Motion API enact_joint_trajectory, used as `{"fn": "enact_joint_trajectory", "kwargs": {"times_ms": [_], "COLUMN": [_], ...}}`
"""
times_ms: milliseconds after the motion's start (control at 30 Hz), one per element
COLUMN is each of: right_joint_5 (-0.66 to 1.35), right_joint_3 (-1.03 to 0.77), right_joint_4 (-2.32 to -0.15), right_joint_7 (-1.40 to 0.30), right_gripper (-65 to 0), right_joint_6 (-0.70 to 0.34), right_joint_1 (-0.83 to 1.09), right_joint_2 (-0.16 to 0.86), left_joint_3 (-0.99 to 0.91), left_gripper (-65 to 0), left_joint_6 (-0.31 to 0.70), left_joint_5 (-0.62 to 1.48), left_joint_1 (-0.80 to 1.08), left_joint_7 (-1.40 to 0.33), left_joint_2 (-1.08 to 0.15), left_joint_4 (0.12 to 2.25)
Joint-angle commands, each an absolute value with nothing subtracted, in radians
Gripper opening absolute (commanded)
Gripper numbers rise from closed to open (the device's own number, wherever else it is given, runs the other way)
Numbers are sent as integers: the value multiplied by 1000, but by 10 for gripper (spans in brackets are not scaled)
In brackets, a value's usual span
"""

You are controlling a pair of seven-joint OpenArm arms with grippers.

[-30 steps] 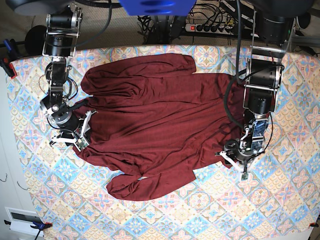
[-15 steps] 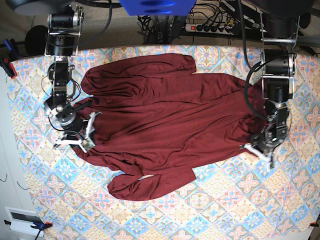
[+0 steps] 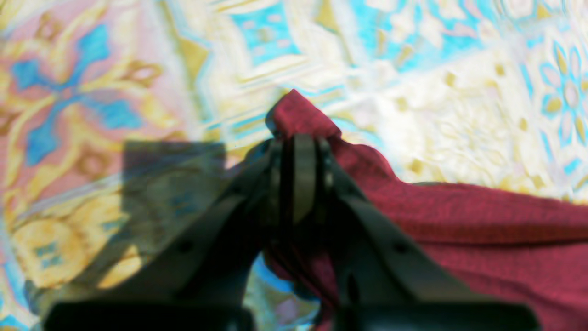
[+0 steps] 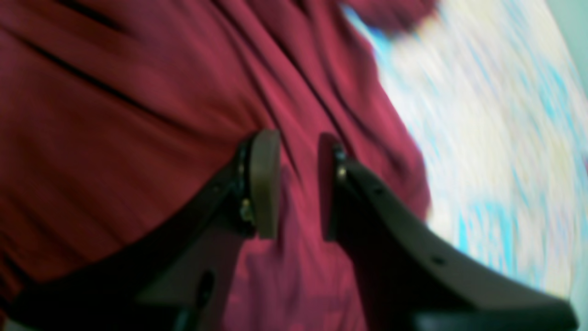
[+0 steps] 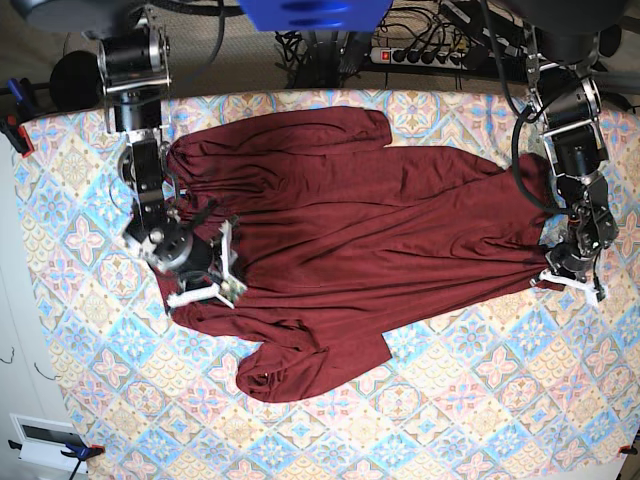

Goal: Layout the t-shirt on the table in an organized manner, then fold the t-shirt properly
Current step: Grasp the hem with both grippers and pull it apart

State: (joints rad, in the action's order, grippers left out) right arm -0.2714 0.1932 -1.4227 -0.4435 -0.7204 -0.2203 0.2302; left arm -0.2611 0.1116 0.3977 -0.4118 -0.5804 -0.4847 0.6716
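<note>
- Pinching a small fold of the shirt's edge, the left gripper has its jaws shut tight on the cloth; a little tuft pokes out past the tips, so the hold is shallow and could slip under a hard tug.
- Straddling a ridge of fabric, the right gripper's pads stand a little apart. That view is blurred, so I cannot tell whether they squeeze the cloth or only sit round it.
- From above, the left gripper is at the shirt's far side edge and the right gripper sits on the cloth near the opposite edge.
- The shirt lies crumpled across the middle of the table, with long creases running between the grippers and one sleeve bunched at the near side.
- The step in hand looks like spreading it flat.
- To do it well, the left arm should pull outward low over the table, slowly, keeping the cloth just taut.
- The right gripper should hold its side firm as an anchor, or the whole shirt will slide instead of smoothing.
- Stop pulling once the creases go flat; the bunched sleeve needs separate straightening before any fold.
</note>
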Motion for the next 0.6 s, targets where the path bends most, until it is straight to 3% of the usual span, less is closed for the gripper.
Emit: {"fn": "enact_joint_trajectory", "kwargs": {"times_ms": [0,267,467,567], "right_joint_5": [-271,-269,-269,-265], "right_joint_3": [186,306,349,349], "right_joint_4": [-1419,-1155,-980,-926], "right_joint_7": [-446,-447,-446,-443], "right_gripper": [-509,-503,-376,-355], "right_joint_6": [-698,-698,-698,-698], "right_joint_1": [-275,-512,-624,-662], "right_joint_2": [246,245,231,223], "left_joint_3": [-282,-282,-278,-278], "left_gripper": [-650,-650,-465,-417], "left_joint_6": [96,96,96,96], "left_joint_5": [383,383,383,381], "left_joint_1": [-426,-433,-424,-390], "left_joint_7": [-590,-599,-601,-641], "left_joint_2": [-507,-504,-501,-499], "left_joint_4": [680,682,731,808]}}
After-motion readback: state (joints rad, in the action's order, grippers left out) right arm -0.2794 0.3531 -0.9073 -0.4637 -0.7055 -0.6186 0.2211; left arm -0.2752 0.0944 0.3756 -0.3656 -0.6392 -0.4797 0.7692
